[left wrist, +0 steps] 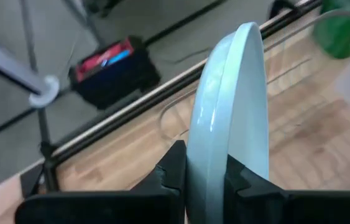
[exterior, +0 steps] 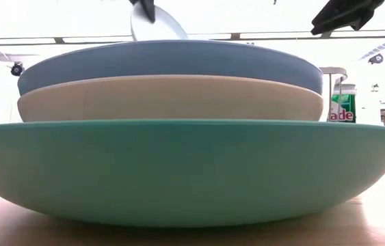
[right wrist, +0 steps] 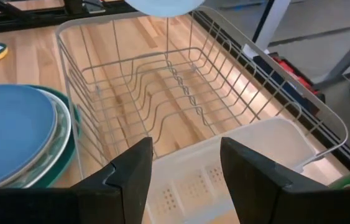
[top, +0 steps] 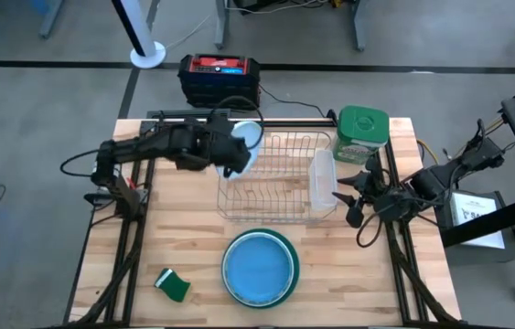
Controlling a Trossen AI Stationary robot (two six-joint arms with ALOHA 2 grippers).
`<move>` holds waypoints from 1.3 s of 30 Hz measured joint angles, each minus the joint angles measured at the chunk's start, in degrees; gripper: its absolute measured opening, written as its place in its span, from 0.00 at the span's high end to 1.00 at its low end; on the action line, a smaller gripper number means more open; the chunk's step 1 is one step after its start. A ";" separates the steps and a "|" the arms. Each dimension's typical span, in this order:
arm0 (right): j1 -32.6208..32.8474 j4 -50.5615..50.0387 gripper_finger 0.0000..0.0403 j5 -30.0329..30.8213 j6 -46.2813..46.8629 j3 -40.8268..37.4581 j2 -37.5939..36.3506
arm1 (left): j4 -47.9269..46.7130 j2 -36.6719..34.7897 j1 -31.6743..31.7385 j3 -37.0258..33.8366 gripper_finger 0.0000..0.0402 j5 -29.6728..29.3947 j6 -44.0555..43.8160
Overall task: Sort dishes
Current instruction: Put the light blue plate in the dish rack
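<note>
My left gripper is shut on a small light blue plate, held on edge above the far left corner of the wire dish rack. That plate also shows at the top of the low view. A stack of three plates rests on the table near the front edge: light blue on top, cream in the middle, teal at the bottom. My right gripper stands open and holds nothing, at the rack's right end. My left gripper pinches the light blue plate's rim between its two fingers. The fingers come from the table's left, slanting down. The plate hangs on edge below and ahead of the fingers, lifted clear of the rack.
A white plastic cup hangs on the rack's right end, just ahead of my right gripper. A green-lidded container stands at the far right. A green sponge lies at the near left. Bare wood shows to the left of the rack.
</note>
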 joint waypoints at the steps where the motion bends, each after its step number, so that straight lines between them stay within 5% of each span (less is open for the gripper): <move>1: 0.00 0.00 0.55 0.02 0.15 -0.08 0.00 | -0.07 -0.34 0.82 -1.08 0.94 0.56 -0.49; 16: -0.02 0.49 0.55 0.02 0.43 -0.14 0.09 | 0.81 -0.55 2.65 -14.43 0.94 1.74 -6.08; 39: -0.02 1.25 0.55 0.44 0.19 -0.20 1.97 | 0.48 5.70 2.00 -14.61 0.91 0.85 -9.41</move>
